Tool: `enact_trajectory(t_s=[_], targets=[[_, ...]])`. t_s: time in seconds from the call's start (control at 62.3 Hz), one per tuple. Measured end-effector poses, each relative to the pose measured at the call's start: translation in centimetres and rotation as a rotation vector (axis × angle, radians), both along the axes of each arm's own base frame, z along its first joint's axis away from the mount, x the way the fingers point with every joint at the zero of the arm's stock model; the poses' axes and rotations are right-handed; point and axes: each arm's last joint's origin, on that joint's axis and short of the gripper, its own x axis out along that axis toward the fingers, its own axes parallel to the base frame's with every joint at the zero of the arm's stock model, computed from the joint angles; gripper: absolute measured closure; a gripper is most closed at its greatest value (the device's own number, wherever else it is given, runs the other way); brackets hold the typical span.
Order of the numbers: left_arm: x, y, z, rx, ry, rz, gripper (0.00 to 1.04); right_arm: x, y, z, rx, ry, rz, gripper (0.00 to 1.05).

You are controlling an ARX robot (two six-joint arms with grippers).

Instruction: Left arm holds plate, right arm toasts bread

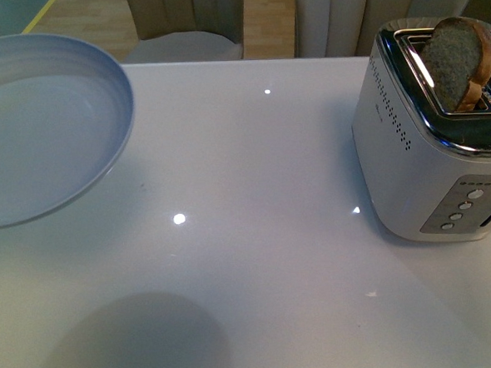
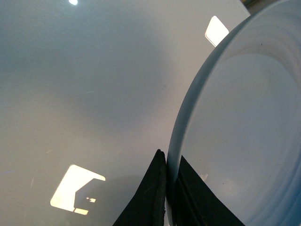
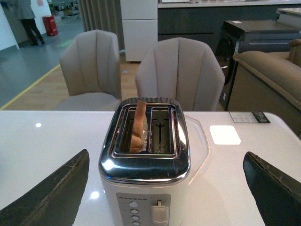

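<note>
Only wrist-side, left end effector (image 2: 169, 162) gripping plate (image 2: 244, 132), bread (image 1: 461, 50) in toaster (image 1: 407, 162)

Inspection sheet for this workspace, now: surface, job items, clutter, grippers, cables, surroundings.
Surface: glossy white table with light reflections.
Job's things: empty plate held off the table; bread standing in one slot of the white toaster, top sticking out.
Clutter: one small dark card near the far table edge.
Grippers: left gripper shut on the plate's rim; right gripper open, empty, facing the toaster.
Cables: faint curved line beside the toaster, perhaps its cord; cannot tell.
Surroundings: two beige chairs behind the table, sofa beyond.
</note>
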Motion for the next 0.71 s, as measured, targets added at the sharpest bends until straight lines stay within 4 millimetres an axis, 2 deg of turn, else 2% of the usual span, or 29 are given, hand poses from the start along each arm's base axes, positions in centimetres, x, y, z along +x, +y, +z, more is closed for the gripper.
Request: enact_trajectory(t_s=[0.193, 0.337, 0.562, 0.706], targets=[[0.3, 2.7, -4.2, 0.023, 0.059, -0.001, 1.02, 0.0, 0.0, 0.0, 0.0, 0.0, 0.0, 0.09], [1.5, 4.0, -7.0, 0.033, 0.083, -0.004, 1.02, 0.0, 0.0, 0.0, 0.0, 0.0, 0.0, 0.09], [3.2, 4.5, -11.0, 0.008, 0.104, -0.036, 1.02, 0.0, 0.0, 0.0, 0.0, 0.0, 0.0, 0.09], [4.1, 4.3, -12.8, -0.004, 0.107, -0.059, 1.02, 0.0, 0.0, 0.0, 0.0, 0.0, 0.0, 0.09]])
